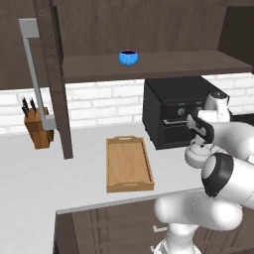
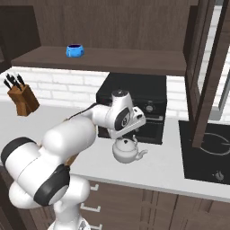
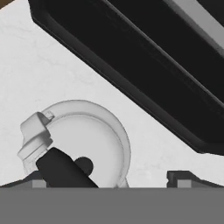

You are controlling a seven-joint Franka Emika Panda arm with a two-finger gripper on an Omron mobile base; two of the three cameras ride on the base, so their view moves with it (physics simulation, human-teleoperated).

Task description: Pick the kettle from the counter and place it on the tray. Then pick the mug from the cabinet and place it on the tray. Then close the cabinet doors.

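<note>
The silver-grey kettle (image 2: 127, 151) stands on the light-grey counter (image 2: 173, 167) in front of a black oven. My gripper (image 2: 130, 134) hangs open just above it, touching nothing. In the hand view the kettle (image 3: 85, 140) lies below with its dark handle (image 3: 65, 169) between the fingertips (image 3: 183, 177) and its spout to the lower right. The arm partly hides the kettle (image 1: 196, 154) in the left base view. The wooden tray (image 1: 129, 163) lies empty on the counter left of the oven. A blue mug (image 1: 128, 57) sits on the shelf of the open cabinet (image 1: 163, 63).
The black oven (image 1: 176, 111) stands right behind the kettle. A knife block (image 1: 37, 127) is at the back left. One open cabinet door (image 1: 55, 84) reaches down near the tray; the other cabinet door (image 2: 204, 72) hangs open over a dark cooktop (image 2: 209, 150).
</note>
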